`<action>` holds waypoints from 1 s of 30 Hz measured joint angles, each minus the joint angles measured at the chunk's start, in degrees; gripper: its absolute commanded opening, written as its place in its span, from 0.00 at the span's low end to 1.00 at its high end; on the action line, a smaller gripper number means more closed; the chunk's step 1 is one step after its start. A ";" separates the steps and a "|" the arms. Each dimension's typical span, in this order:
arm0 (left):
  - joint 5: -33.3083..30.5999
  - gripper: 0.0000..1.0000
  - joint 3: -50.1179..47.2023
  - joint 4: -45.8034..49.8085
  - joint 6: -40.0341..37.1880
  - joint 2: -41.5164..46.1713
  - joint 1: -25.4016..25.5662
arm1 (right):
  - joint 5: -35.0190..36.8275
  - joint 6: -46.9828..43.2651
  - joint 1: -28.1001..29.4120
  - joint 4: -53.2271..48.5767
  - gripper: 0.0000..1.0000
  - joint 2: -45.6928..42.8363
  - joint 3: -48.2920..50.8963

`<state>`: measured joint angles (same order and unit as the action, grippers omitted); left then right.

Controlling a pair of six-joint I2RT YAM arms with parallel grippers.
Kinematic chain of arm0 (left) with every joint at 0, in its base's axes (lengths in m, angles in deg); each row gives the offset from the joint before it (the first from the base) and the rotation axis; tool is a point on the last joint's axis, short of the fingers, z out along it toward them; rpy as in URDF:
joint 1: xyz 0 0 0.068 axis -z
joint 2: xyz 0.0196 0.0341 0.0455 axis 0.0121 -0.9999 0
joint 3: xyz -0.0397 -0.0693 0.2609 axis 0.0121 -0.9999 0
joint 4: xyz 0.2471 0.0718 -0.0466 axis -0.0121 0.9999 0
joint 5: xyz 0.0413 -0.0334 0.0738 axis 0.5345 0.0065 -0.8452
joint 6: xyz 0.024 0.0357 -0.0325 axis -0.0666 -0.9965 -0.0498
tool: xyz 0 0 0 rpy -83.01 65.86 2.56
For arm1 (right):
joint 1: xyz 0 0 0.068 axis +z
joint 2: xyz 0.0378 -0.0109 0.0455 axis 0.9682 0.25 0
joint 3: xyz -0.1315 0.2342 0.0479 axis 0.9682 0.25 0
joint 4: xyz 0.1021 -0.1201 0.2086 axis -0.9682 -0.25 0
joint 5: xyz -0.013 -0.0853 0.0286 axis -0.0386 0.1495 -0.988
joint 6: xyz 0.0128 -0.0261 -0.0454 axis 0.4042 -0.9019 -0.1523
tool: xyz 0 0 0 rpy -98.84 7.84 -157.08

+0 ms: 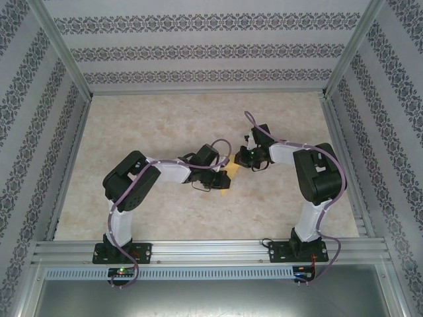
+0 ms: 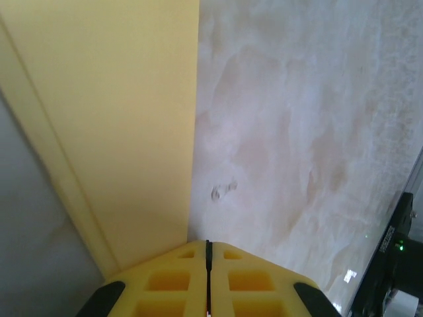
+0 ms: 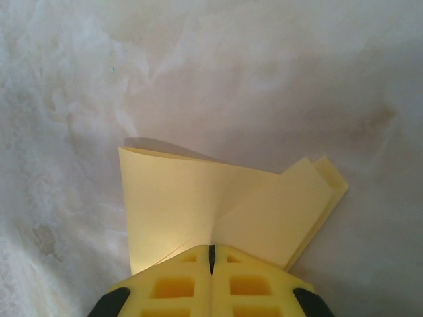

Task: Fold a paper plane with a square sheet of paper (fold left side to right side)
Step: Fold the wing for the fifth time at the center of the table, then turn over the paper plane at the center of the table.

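Folded yellow paper [image 1: 225,183] sat mid-table [image 1: 165,119] between the arms, right gripper [image 3: 211,249] clenched on its near edge, layers fanned out ahead, left gripper [image 2: 208,247] closed too, sheet stretched away from its tips, leftward, grip there unclear.

The thin bright-yellow creased paper sheet [image 2: 112,132] is cut off at the upper left of the left wrist view.
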<state>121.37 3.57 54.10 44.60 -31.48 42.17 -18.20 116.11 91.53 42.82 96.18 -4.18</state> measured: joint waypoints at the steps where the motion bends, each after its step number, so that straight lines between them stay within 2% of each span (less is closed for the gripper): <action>1: 0.13 0.09 -0.66 0.00 0.00 0.52 0.09 | 0.00 0.00 0.00 -0.13 0.00 0.04 -0.11; 13: 3.32 0.10 -6.69 2.43 -0.24 6.91 0.61 | 1.33 -1.09 -0.02 -1.25 0.01 0.55 -2.19; 17: 4.00 0.11 -7.43 2.25 -0.22 10.82 0.66 | 3.69 -1.81 -0.02 -2.73 0.18 -3.04 -3.06; 22: 2.49 0.19 -9.51 1.66 -0.20 17.88 -0.79 | 8.59 -2.40 0.35 -3.93 0.40 -13.25 -3.06; 27: -6.19 0.24 -12.26 1.49 -0.04 24.76 -3.39 | 15.56 -0.81 4.66 -4.59 0.59 -20.04 -0.76; 30: -13.57 0.30 -14.16 1.64 0.35 28.74 -3.96 | 20.37 1.18 9.68 -5.77 0.64 -20.11 1.70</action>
<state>107.79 -10.59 55.73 44.95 -2.73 38.21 2.17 117.29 101.21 37.05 76.07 -2.48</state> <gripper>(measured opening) 0.276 0.620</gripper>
